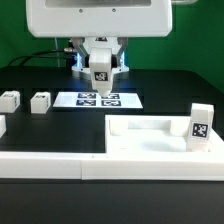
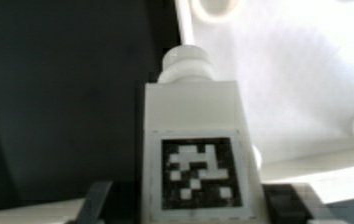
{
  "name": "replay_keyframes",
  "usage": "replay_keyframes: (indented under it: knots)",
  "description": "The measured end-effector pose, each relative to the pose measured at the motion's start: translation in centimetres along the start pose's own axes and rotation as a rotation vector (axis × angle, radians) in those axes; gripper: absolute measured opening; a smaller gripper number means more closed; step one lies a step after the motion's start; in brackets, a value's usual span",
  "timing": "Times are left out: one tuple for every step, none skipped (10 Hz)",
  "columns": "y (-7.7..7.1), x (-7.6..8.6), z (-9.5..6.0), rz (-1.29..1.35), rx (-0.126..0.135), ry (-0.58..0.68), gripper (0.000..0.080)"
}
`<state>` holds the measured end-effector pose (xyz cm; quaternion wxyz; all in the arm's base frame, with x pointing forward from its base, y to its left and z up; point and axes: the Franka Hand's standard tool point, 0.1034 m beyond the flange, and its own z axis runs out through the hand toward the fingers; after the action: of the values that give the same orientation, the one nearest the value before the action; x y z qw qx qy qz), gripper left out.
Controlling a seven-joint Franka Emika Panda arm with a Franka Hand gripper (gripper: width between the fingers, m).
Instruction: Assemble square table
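My gripper (image 1: 100, 66) is shut on a stubby white table leg (image 1: 100, 73), held in the air in front of the marker board (image 1: 100, 100). In the wrist view the leg (image 2: 195, 115) fills the middle, tag facing the camera, with dark fingers (image 2: 103, 203) against both its sides and its rounded tip pointing away. Beyond the tip lies the white square table slab (image 2: 289, 70) with a round corner socket (image 2: 211, 8). I can make the slab out in the exterior view. Two loose legs (image 1: 8, 100) (image 1: 40, 101) lie at the exterior view's left. Another leg (image 1: 199, 126) stands upright at the right.
A long low white barrier wall (image 1: 110, 150) runs along the front, with an arm reaching back toward the middle. A small white part (image 1: 1, 126) shows at the left edge. The black tabletop (image 2: 67, 90) lies beside the slab.
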<state>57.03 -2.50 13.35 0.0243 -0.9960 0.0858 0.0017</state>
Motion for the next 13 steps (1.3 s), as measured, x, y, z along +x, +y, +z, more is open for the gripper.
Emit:
replay_keyframes:
  knots:
    - [0.0,-0.5,0.3,-0.005,-0.007,0.069,0.0290]
    - [0.2,0.1,0.2,-0.006,-0.018,0.148,0.0290]
    - [0.4,0.4,0.2,-0.010,-0.032,0.234,0.0290]
    - [0.6,0.3,0.4,-0.014,-0.042,0.287,0.0290]
    - [0.5,0.1,0.6,-0.013,-0.039,0.268,0.0290]
    - [0.1,0.6,0.3,-0.001,-0.024,0.284,0.0290]
    - [0.1,1.8,0.0,-0.004,-0.017,0.326,0.0290]
    - [0.0,2.9,0.2,0.020,-0.012,0.363,0.0290]
    - [-0.5,4.0,0.6,0.030,-0.012,0.386,0.0290]
    - [-1.0,4.8,1.0,0.050,-0.012,0.402,0.0290]
    - [-1.2,5.3,1.0,0.060,-0.009,0.409,0.0290]
    - [-1.1,5.2,1.0,0.060,-0.010,0.408,0.0290]
    - [-1.1,5.2,1.1,0.060,-0.011,0.407,0.0290]
